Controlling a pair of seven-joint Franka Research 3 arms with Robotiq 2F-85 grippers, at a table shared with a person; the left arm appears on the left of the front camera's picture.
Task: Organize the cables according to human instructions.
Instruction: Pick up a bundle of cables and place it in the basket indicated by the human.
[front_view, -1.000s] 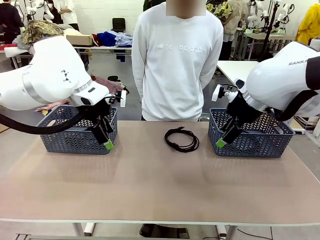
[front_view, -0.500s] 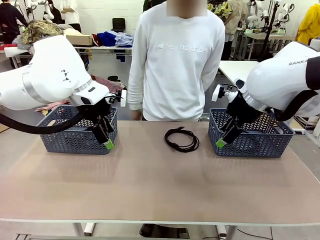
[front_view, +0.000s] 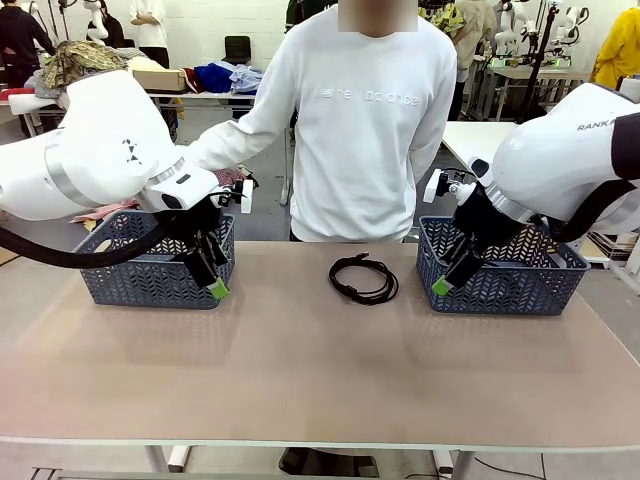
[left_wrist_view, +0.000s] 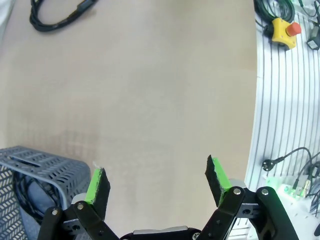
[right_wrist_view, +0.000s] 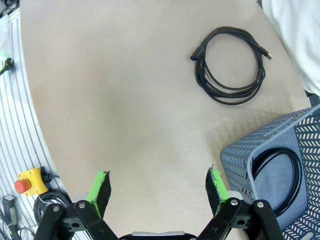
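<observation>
Workshop setting, with clothing heaped on tables behind; beige worktop (front_view: 300, 370) in the foreground. Observed at the far edge: a person in a white sweatshirt (front_view: 365, 130), one arm extended toward the robot's left side, hand hidden behind the left arm. Noted near the far edge of the worktop, at about its middle: one coiled black cable (front_view: 364, 278), lying flat, free of both grippers, well apart from either basket; same coil seen whole in the right wrist view (right_wrist_view: 231, 66), with a plug at each loose end. Located toward the far left corner: grey plastic basket (front_view: 152, 262), with a dark cord visible inside it through the wall in the left wrist view (left_wrist_view: 25, 187). Located toward the far right corner: second grey basket (front_view: 505, 268), holding a coiled black cable (right_wrist_view: 275, 172) on its floor. Left gripper (left_wrist_view: 156, 182) found with jaws spread wide, nothing between the green pads, hanging over bare worktop just beside the left basket's near corner. Right gripper (right_wrist_view: 159, 192) likewise spread wide and empty, hanging over bare worktop beside the right basket's corner. Recorded off the worktop's near edge: a ribbed white strip carrying a yellow box with a red button (right_wrist_view: 29, 182). Number of cords in the left basket not determinable.
</observation>
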